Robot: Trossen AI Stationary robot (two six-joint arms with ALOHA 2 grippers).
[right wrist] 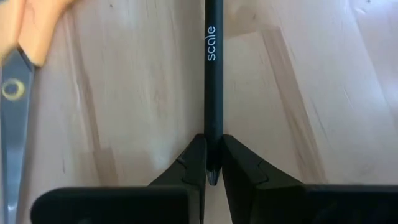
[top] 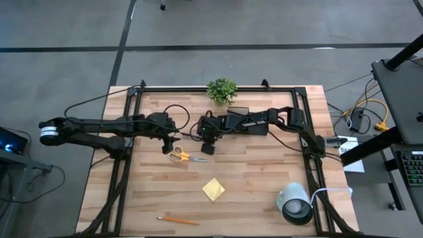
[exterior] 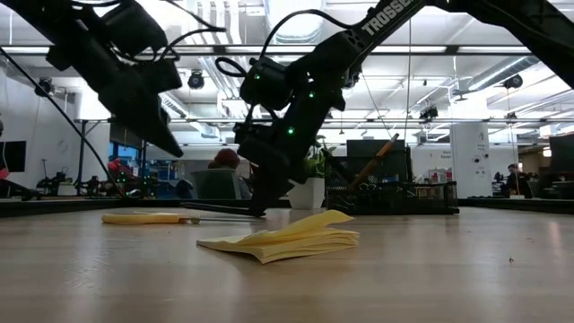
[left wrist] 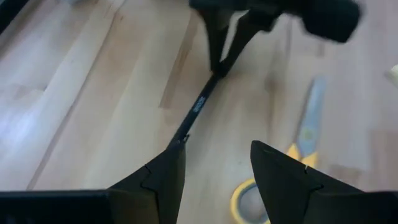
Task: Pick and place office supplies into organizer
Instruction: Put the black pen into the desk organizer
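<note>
A thin black pen [right wrist: 212,74] marked "scale" slants up off the wooden table, with my right gripper [right wrist: 212,165] shut on one end of it, near the table's middle [top: 208,151]. My left gripper [left wrist: 214,180] hangs open above the pen's other end [left wrist: 181,138], clear of it. Yellow-handled scissors [top: 178,155] lie flat just nearer the front. A yellow sticky-note pad [top: 213,190] and an orange pencil [top: 177,219] lie nearer still. The black mesh organizer [exterior: 395,196] stands at the back by the plant. My right gripper pinches the pen's end [right wrist: 212,144] between its two fingers [right wrist: 193,162], the tip just showing between them. The fingers slant down from the table's right side and lie along the pen. The pen stretches away toward the left gripper and tilts up off the table.
A small green plant [top: 221,90] stands at the far edge. A white cup-like cylinder with a black tape roll [top: 294,201] lies at the near right. Black frame rails [top: 125,132] run along the table's sides. Bare wood lies between the pad and the cylinder.
</note>
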